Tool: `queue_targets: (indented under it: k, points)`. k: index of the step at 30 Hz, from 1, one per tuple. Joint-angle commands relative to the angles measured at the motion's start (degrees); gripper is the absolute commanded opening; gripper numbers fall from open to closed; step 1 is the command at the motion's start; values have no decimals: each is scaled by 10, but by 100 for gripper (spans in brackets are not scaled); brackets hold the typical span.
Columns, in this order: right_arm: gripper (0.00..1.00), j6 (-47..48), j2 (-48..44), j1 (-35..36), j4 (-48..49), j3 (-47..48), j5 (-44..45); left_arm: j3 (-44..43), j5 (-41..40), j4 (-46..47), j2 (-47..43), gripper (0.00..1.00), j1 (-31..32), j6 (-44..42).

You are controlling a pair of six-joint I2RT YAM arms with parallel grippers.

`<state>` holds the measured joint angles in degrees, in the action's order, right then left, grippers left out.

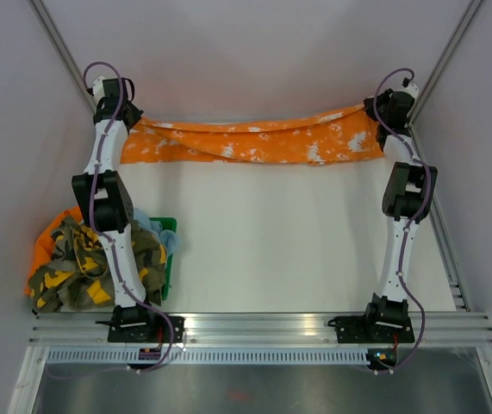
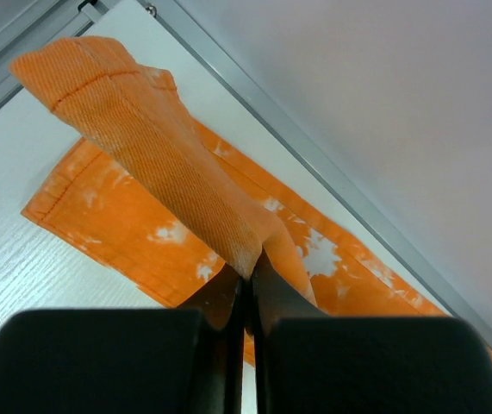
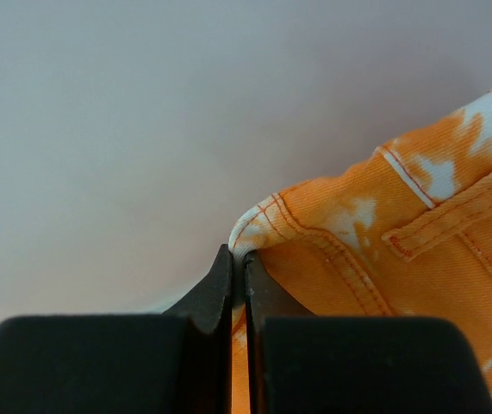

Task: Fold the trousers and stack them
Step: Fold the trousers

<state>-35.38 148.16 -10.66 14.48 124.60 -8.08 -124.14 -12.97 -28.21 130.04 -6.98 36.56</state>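
Orange trousers (image 1: 246, 142), white-blotched twill, held at two ends
Left end effector (image 2: 247, 280) pinches a coarse-woven leg some way in from its hem; right end effector (image 3: 238, 263) pinches the double-stitched waistband corner.

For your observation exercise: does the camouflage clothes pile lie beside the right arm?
No, the clothes pile lies beside the left arm.

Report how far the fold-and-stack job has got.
Done: nothing visibly; no folded stack shows. In hand: the left gripper and right gripper each pinch an end of the orange trousers, stretched out between them. Remaining: finishing that fold, then the camouflage heap by the green bin.
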Motion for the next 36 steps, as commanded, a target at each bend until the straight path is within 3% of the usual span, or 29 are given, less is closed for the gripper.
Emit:
queue_targets:
  k: [1,7,12,15,17,18,19,20,22,24,25,27,32,36]
  points:
    - [0,-3,14,-3,-1,69,4,-27,8,1,1,2,-14,37]
    - [0,8,33,-1,-2,60,11,-10,3,-4,-8,2,-14,28]
    - [1,6,56,0,-17,84,5,-44,8,-18,29,2,-17,20]
    - [17,0,57,3,-18,87,-14,-44,18,10,43,2,-18,33]
    - [42,-3,57,6,-21,97,-36,-55,32,34,58,10,-18,47]
    - [48,-4,57,9,-23,112,-45,-72,34,38,65,20,-18,52]
    - [53,-4,57,10,-28,121,-54,-83,35,37,77,56,-18,64]
    - [59,2,56,15,-36,130,-67,-93,40,36,81,71,-18,68]
    - [75,13,49,21,-56,148,-84,-106,48,39,80,80,-18,73]
    - [85,28,27,27,-64,145,-95,-103,49,51,70,89,-19,70]
    - [89,32,18,31,-69,143,-93,-103,47,52,65,98,-18,58]
    - [94,35,-7,35,-79,139,-95,-103,47,52,48,100,-17,43]
    - [94,23,-61,49,-93,109,-159,-87,76,35,7,100,-17,-23]
    - [94,52,-129,76,-93,-26,-206,-32,74,-29,-43,100,-15,-54]
